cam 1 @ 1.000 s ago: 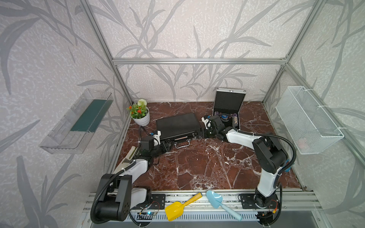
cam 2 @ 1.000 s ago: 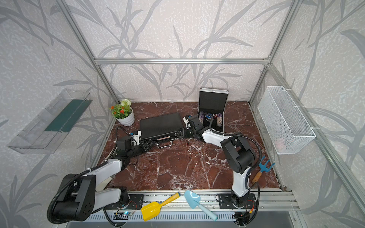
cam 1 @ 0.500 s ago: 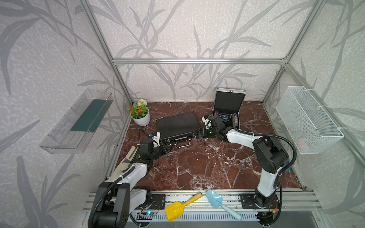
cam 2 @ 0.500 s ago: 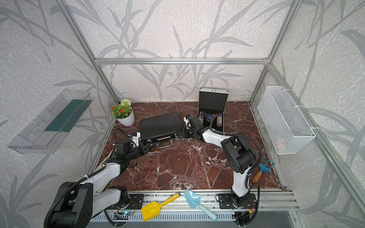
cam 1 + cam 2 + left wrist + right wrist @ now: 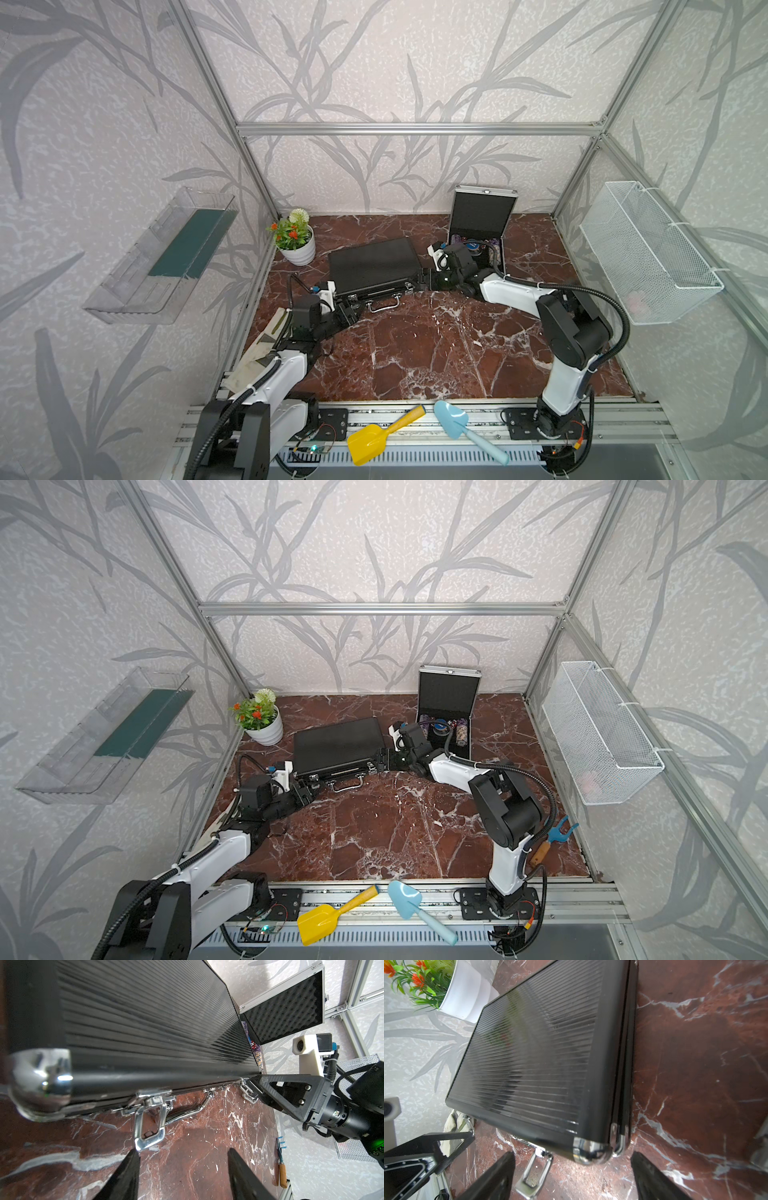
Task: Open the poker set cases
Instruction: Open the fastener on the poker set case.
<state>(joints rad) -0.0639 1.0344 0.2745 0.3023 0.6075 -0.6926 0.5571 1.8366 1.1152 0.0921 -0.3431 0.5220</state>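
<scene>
The wider black poker set case [image 5: 374, 268] [image 5: 338, 746] lies flat and shut, its chrome handle [image 5: 382, 303] towards the front. The smaller silver case [image 5: 482, 216] [image 5: 449, 696] stands open at the back right with its foam-lined lid upright. My left gripper [image 5: 351, 311] [image 5: 182, 1151] is open at the black case's front left corner, one fingertip at the end of a flipped-out latch [image 5: 148, 1124]. My right gripper [image 5: 428, 284] [image 5: 572, 1154] is open around the front right corner of the black case [image 5: 539, 1053]. The other flipped-out latch [image 5: 535, 1174] lies between its fingers.
A white flower pot [image 5: 295, 243] stands just left of the black case. A wire basket [image 5: 648, 257] hangs on the right wall and a clear shelf [image 5: 166, 257] on the left. A yellow scoop [image 5: 382, 436] and a blue scoop [image 5: 465, 428] lie on the front rail. A small rake [image 5: 552, 841] rests at the right.
The left arm has shifted a little by the black case's front left corner. The right arm has shifted slightly to the right, and both cases look unchanged.
</scene>
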